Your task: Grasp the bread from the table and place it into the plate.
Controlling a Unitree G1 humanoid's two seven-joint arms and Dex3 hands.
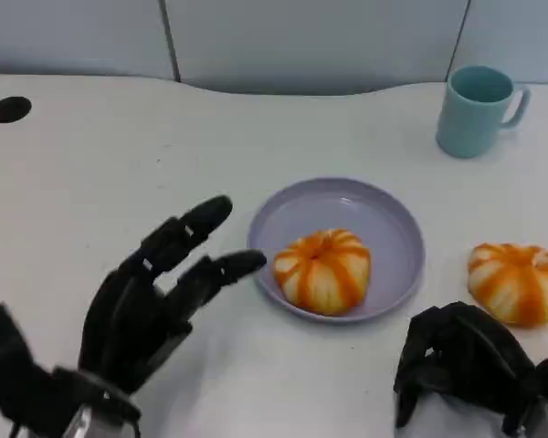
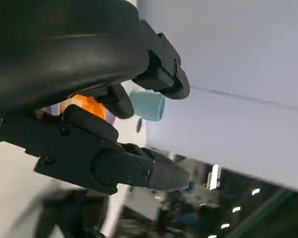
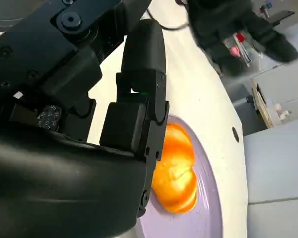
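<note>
- At four o'clock from the plate (image 1: 397,265), your second bread (image 1: 516,281) lies on the table (image 1: 91,192).
- Soft, light: cup its sides gently.
- Right hand (image 1: 470,365) curled, empty; left hand (image 1: 151,306) spread, empty.

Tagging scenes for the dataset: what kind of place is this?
Probably a lab or office test bench, not a kitchen: a plain white table with cable holes, pale wall panels behind, and staged props: a plate, two bread rolls and a mug.

2 breads (image 1: 323,270), 1 plate (image 1: 397,222), 1 mug (image 1: 476,109)
</note>
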